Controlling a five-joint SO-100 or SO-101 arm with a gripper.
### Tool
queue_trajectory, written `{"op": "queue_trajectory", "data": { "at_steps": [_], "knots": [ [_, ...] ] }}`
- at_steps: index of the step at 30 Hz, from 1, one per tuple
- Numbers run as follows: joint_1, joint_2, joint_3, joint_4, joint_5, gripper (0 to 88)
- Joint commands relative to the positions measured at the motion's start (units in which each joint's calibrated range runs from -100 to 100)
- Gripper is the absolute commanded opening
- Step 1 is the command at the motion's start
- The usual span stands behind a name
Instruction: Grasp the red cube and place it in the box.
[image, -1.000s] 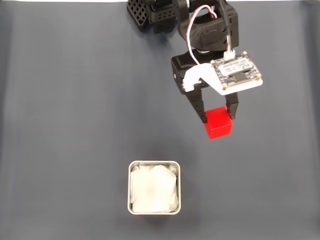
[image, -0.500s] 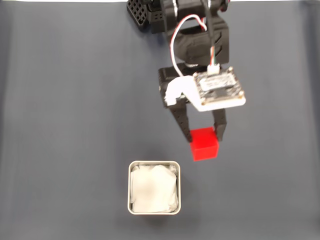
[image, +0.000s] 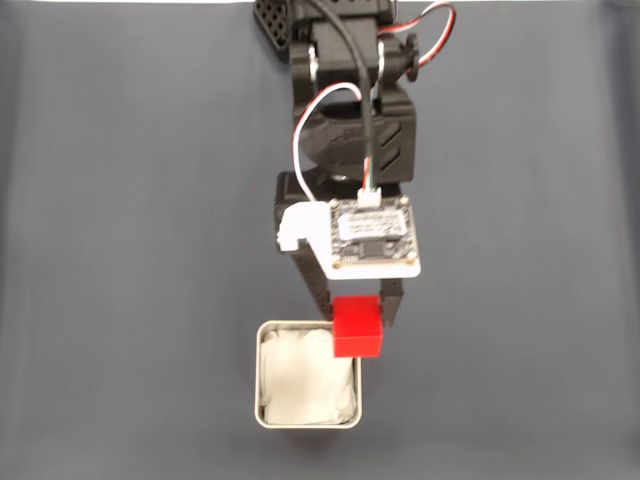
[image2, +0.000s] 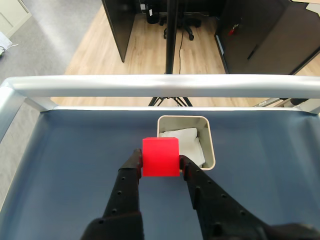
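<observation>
Dark blue-grey worktop (image: 120, 250), edged by a metal rail (image2: 160, 85); wooden floor and office chair base (image2: 175, 22) are seen beyond in the wrist view. Black arm (image: 350, 110) with a circuit board (image: 372, 235) is seen above the box (image: 263, 400). The red cube (image: 358, 327) is clamped between the fingers (image2: 131, 172), held over the box's upper right rim in the fixed view.

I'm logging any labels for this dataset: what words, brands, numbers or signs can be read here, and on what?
None can be read.
Circuit board above the hand: tiny markings, too small and blurred to read.
Red cube: plain, no text.
Box: no text on its rim or paper lining.
Dark mat: unmarked.
</observation>
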Motion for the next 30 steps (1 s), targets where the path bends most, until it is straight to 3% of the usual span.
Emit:
{"op": "queue_trajectory", "data": {
  "at_steps": [1, 30],
  "knots": [
    [1.24, 0.51, -3.75, -2.09, 0.15, 1.6],
    [4.86, 8.57, -10.41, -4.47, 0.05, 1.6]
  ]
}}
